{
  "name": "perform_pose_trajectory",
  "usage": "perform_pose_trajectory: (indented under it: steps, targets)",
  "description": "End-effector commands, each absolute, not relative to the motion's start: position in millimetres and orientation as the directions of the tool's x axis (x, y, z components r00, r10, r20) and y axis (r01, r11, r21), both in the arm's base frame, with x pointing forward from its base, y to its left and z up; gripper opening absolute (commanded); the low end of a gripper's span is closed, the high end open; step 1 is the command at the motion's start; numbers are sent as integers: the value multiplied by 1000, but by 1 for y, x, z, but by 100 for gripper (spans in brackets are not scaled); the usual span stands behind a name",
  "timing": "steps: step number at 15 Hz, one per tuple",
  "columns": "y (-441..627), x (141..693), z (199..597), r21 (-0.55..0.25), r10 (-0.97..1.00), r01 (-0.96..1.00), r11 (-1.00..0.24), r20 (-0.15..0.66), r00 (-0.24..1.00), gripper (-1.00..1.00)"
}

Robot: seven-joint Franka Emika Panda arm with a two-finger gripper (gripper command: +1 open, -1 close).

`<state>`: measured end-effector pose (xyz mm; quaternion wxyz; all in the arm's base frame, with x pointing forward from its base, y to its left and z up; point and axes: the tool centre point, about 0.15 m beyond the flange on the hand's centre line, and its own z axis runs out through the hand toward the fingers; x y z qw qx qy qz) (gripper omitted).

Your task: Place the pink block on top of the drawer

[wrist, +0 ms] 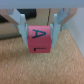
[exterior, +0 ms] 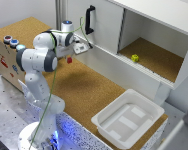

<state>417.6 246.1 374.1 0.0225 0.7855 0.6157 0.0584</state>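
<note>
- Small yellow-green block (exterior: 135, 58) inside the open white cabinet with a black handle (exterior: 159, 45), on its cork floor.
- White plastic tub (exterior: 128, 118) at 5 o'clock in the exterior view, holding nothing but flat white pieces.
- Tiny reddish-pink cube (exterior: 69, 60) clamped in the hand (exterior: 70, 58), raised above the cork surface (exterior: 89, 92).
- Light wooden drawer unit with round coloured buttons (exterior: 9, 50) at 9 o'clock, cork top bare.
- Only in the wrist view: hand (wrist: 39, 36) closed on the cube (wrist: 39, 38), black letters "A" and "L" on its face, fingers (wrist: 21, 29) flanking both sides.
</note>
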Motion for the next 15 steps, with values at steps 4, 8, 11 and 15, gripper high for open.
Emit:
perform_pose_trajectory:
  steps: [4,8,11,15]
  targets:
    - [365,440,451,4,982,982,-188,-33,188,-100]
    - [414,444,462,-32,990,990,-139,-43,138,-100]
    - [445,437,463,-37,994,995,-97,-44,95,-100]
    - [467,421,453,-60,996,995,-79,-43,76,-100]
